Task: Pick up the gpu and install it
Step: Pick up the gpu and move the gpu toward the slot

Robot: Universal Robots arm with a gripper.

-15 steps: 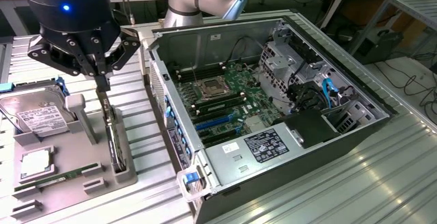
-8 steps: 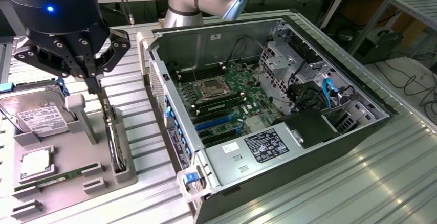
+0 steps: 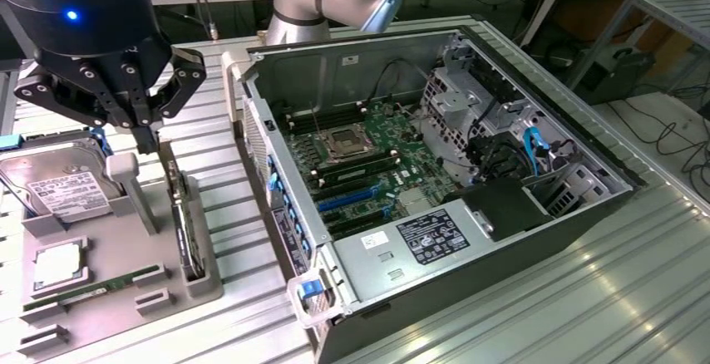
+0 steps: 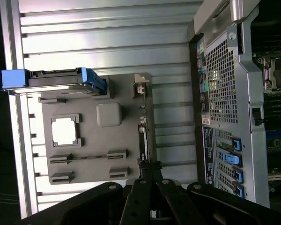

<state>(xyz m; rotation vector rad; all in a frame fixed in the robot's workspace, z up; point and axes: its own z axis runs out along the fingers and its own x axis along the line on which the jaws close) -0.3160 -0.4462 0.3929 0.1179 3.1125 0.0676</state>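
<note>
One gray tray (image 3: pixel 116 243) lies at the exterior view's left on a ribbed metal table (image 3: pixel 554 297). At its left end it carries a silver hard drive (image 3: pixel 61 185), with a square processor chip (image 3: pixel 56 266) and a narrow green memory stick (image 3: pixel 95 291) nearer the camera. Over the tray hangs the black gripper (image 3: pixel 145 140), pointing down with its fingers (image 4: pixel 139 197) drawn together. Just to its right the gpu (image 3: pixel 189 239), a thin dark card, stands on edge in a slot along the tray's right side. In the wrist view the fingertips line up with the card's edge (image 4: pixel 143 131); whether they touch it cannot be told. Farther right lies the open computer case (image 3: pixel 322 69), its motherboard (image 3: pixel 377 164) exposed, well apart from the gpu.
</note>
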